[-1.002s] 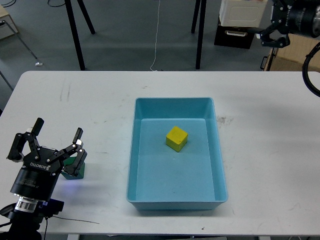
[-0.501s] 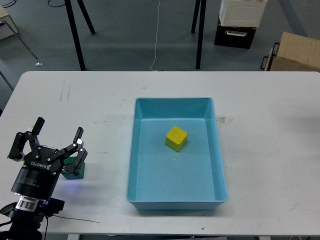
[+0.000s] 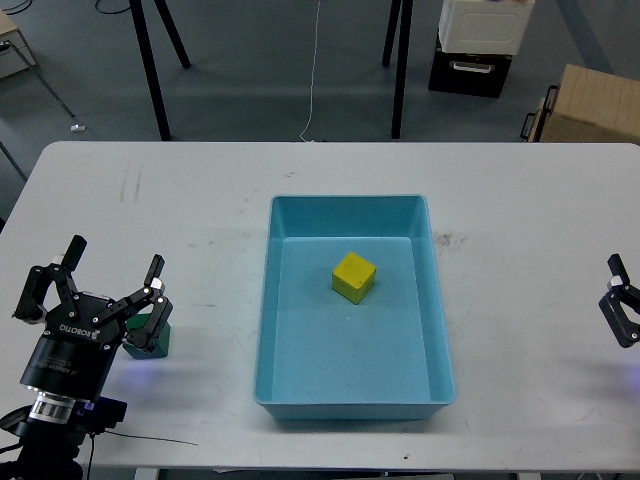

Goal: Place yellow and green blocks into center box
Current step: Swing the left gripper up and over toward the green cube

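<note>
Green block (image 3: 150, 338) behind left tool (image 3: 110, 285)

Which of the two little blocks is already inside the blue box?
The yellow block; it sits in the blue box. The green block is on the table by the left tool.

We have only one view, taken from our head, looking forward and steeply down onto the white table (image 3: 200, 200). It sits close enough that the table fills the frame from left edge to right, its near edge showing just above the bottom. The blue box (image 3: 440, 330) lies about centre. Beyond the far edge we see grey floor (image 3: 260, 70), perhaps a workshop. No second view shares the scene.
</note>
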